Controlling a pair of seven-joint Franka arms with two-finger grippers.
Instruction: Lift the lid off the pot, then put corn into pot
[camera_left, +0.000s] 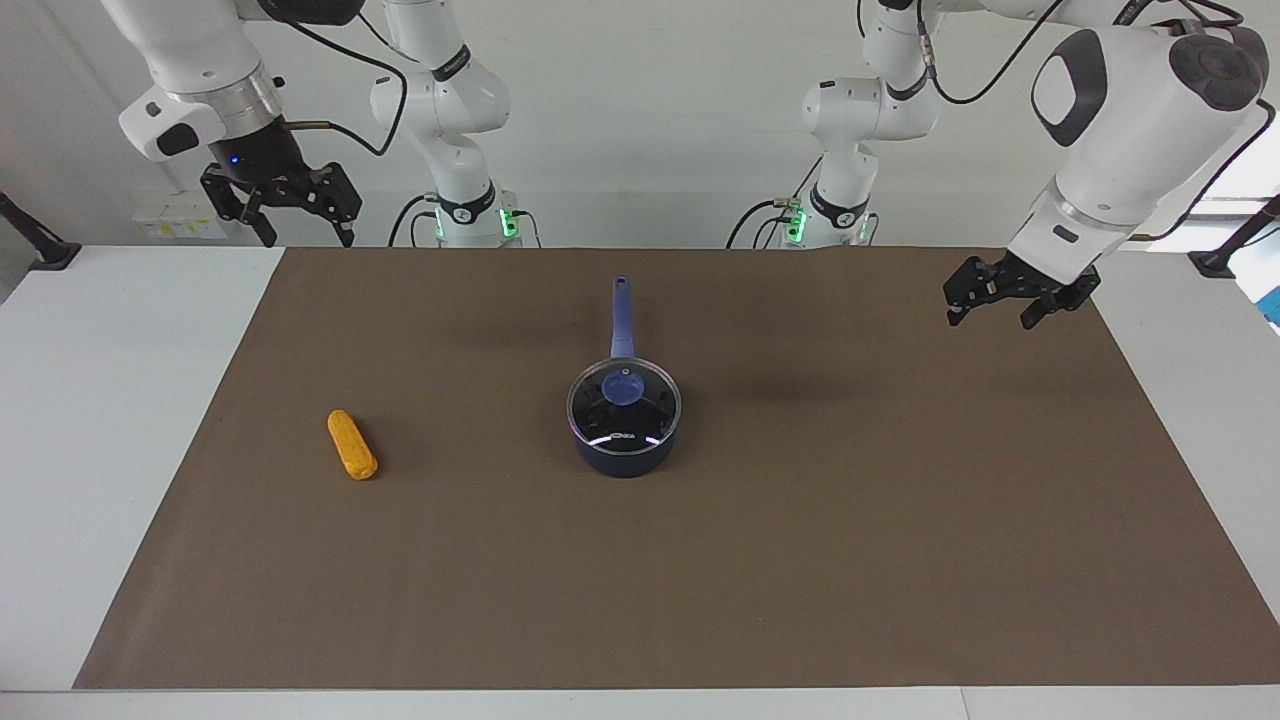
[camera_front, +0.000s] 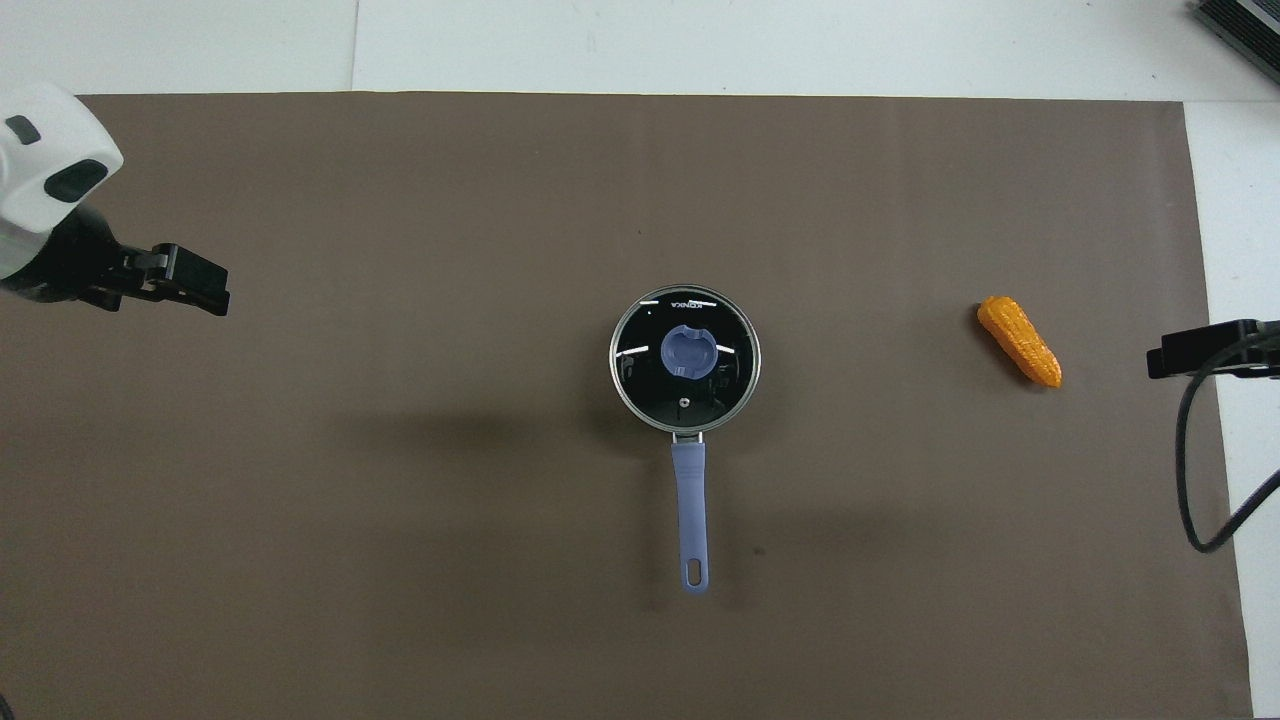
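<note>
Both grippers I find raised and holding nothing: the left gripper (camera_left: 1010, 300) hangs over the brown mat (camera_left: 900, 560) at the left arm's end of the table, fingers spread apart, and the right gripper (camera_left: 285, 205) hangs at the right arm's end of the table, fingers likewise spread. I judge that the first step, lifting the lid, has not begun. Working outward from the robots, I first meet the handle (camera_left: 621, 315) of the pot (camera_left: 625, 455), which points straight back toward the arms; the pot itself sits at the middle of the mat. The lid (camera_left: 624, 403) rests flat and centred on the pot, with its blue knob (camera_left: 623, 386) upright at the middle. The corn (camera_left: 352, 445) lies on the mat toward the right arm's end, well apart from the pot and about as far from the robots as the pot is. Next move, in my judgement: bring one gripper down vertically over the knob, close on it, and lift straight up so the pot is not dragged. The corn is best left to the right arm, which is on its side. Nothing else lies on the mat, and I see no obstruction on either approach path; only the handle lies close to the line of reach toward the knob.
</note>
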